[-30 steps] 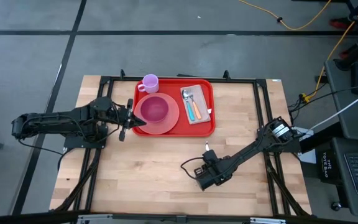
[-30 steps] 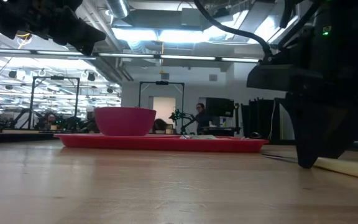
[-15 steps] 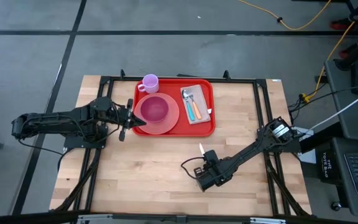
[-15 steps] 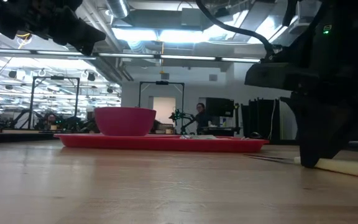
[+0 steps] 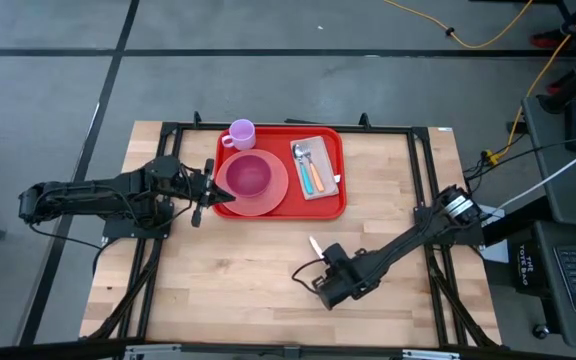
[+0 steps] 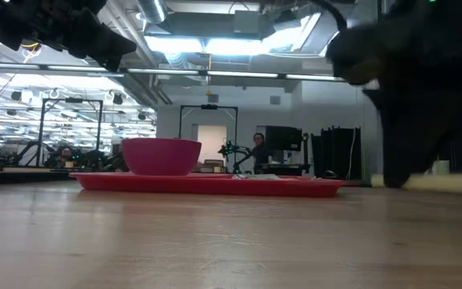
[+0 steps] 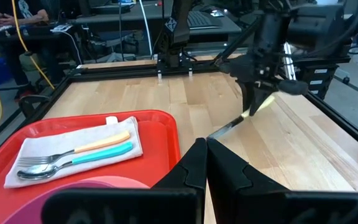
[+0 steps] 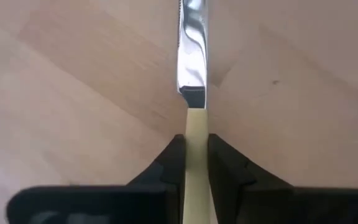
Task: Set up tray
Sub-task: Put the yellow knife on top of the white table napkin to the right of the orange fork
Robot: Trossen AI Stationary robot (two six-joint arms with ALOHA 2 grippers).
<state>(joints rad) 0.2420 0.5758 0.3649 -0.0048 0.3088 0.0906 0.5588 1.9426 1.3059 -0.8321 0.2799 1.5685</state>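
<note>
The red tray (image 5: 336,203) lies at the table's far middle. It carries a pink plate with a pink bowl (image 5: 251,178) and a napkin with a spoon and fork (image 5: 313,168). A purple cup (image 5: 240,133) stands at its far left corner. My left gripper (image 5: 211,192) is shut and hangs in the air by the tray's left edge. My right gripper (image 5: 321,260), nearer than the tray, is shut on a knife (image 5: 314,246) with a pale handle. My right gripper pinches the knife's pale handle (image 8: 196,127) between its two fingers (image 8: 174,155), close to where the blade starts. The knife lies along the fingers, and its blade (image 8: 191,43) sticks out ahead of them toward the tray. The handle (image 6: 447,183) shows above the tabletop.
Bare wood lies between the tray and the near edge around the right arm (image 5: 398,245). A black frame (image 5: 423,170) runs along the table's sides. Cables (image 5: 303,268) trail near the right gripper. A person (image 6: 257,148) sits in the room beyond.
My right gripper has risen and taken the knife up off the table; in the low view the pale handle stands higher than before. From above, the knife's front end has shifted toward the table's left and slightly nearer. My left arm has kept still.
</note>
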